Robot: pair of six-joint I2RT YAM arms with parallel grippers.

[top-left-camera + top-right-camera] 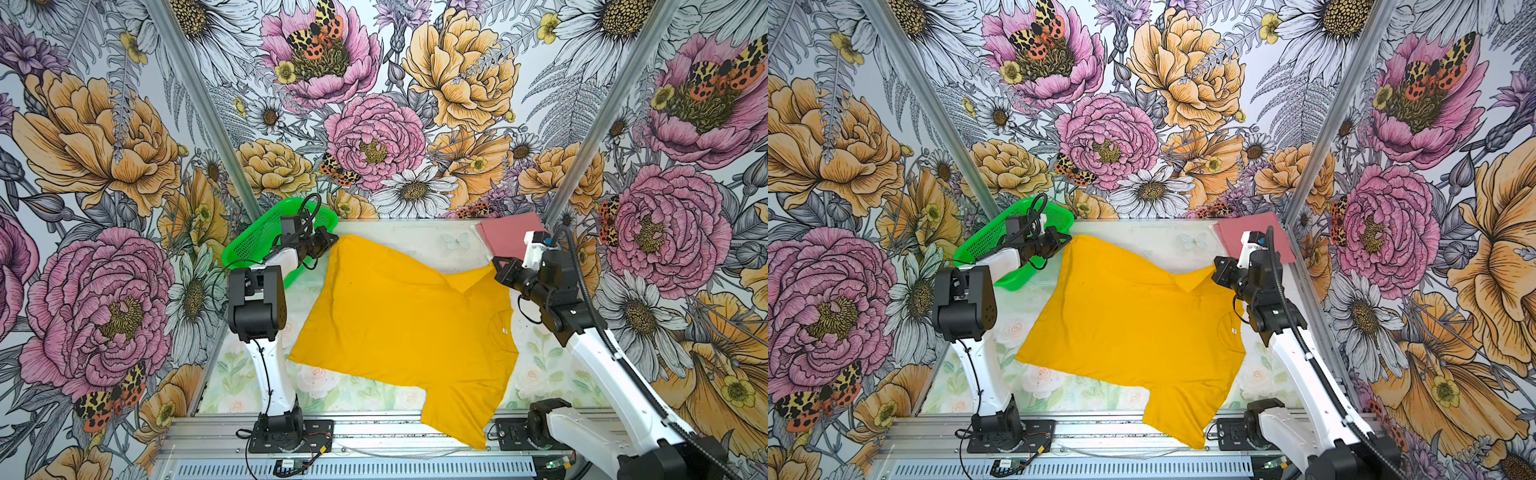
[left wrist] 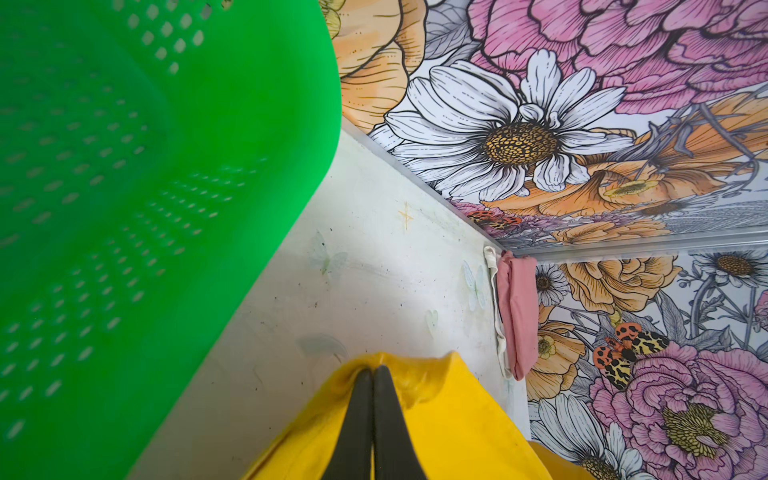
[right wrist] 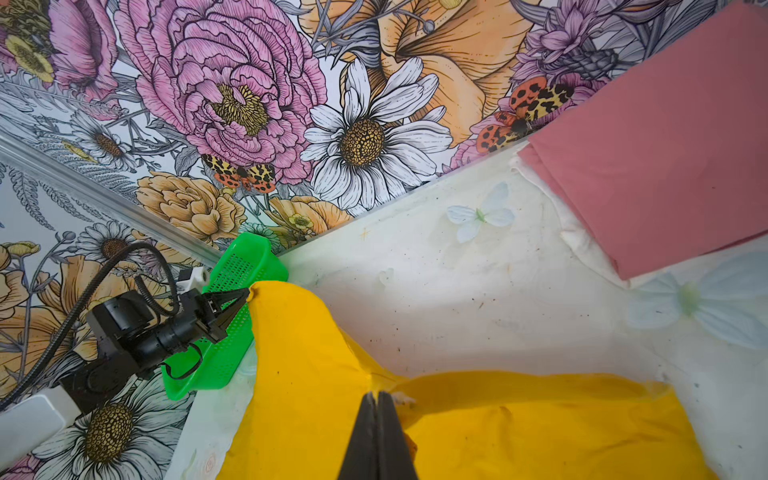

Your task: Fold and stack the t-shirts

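Note:
The mustard-yellow t-shirt (image 1: pixel 399 328) (image 1: pixel 1129 332) lies spread over the table in both top views, one sleeve draped over the front rail. My left gripper (image 1: pixel 334 241) (image 2: pixel 372 368) is shut on the shirt's far-left corner, which bunches at the fingertips. My right gripper (image 1: pixel 494 266) (image 3: pixel 377 395) is shut on its far-right edge, where a fold rises. The edge between the two grips sags. The dusty pink t-shirt (image 1: pixel 513 235) (image 3: pixel 656 166) lies folded in the far-right corner, partly hidden behind my right wrist.
A bright green mesh basket (image 1: pixel 257 243) (image 2: pixel 145 208) stands tilted at the far left, right beside my left gripper. A white layer (image 3: pixel 573 232) shows beneath the pink t-shirt. Flowered walls close the table on three sides. A metal rail (image 1: pixel 374 436) runs along the front.

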